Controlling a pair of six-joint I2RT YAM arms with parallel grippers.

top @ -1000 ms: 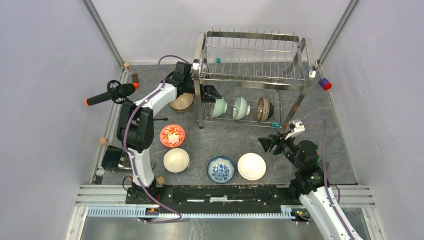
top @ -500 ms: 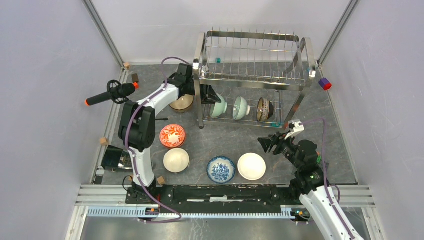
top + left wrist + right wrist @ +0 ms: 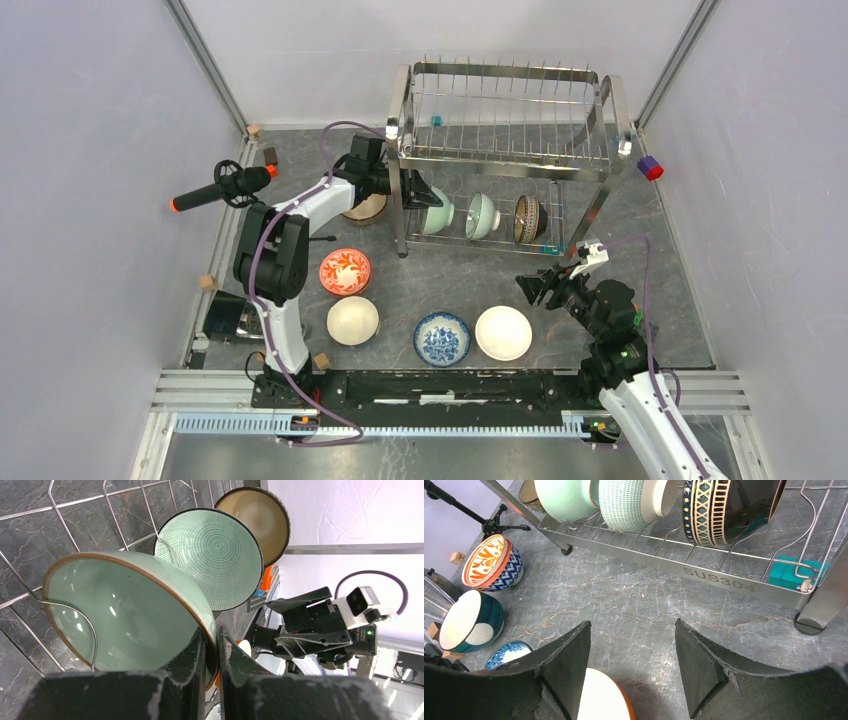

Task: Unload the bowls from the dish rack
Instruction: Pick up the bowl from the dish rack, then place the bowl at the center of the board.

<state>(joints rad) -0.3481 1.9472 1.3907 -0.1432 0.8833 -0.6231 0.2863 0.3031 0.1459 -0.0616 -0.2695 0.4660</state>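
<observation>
The chrome dish rack (image 3: 505,160) stands at the back. Its lower tier holds a pale green bowl (image 3: 438,215), a green patterned bowl (image 3: 482,215) and a dark patterned bowl (image 3: 529,219). My left gripper (image 3: 424,196) reaches in from the left. In the left wrist view it (image 3: 213,647) is shut on the rim of the pale green bowl (image 3: 125,615), one finger inside and one outside. My right gripper (image 3: 534,289) is open and empty in front of the rack, above the table (image 3: 631,667) beside a white bowl with an orange rim (image 3: 601,700).
On the table are a tan bowl (image 3: 362,208), a red/orange bowl (image 3: 345,271), a cream bowl (image 3: 352,320), a blue-and-white bowl (image 3: 442,338) and a white bowl (image 3: 503,332). A black stand with orange tips (image 3: 222,187) lies at the left. A purple block (image 3: 650,168) sits at the right.
The left arm has edged to the right, further into the rack's lower tier at the pale green bowl. The right arm has not moved.
</observation>
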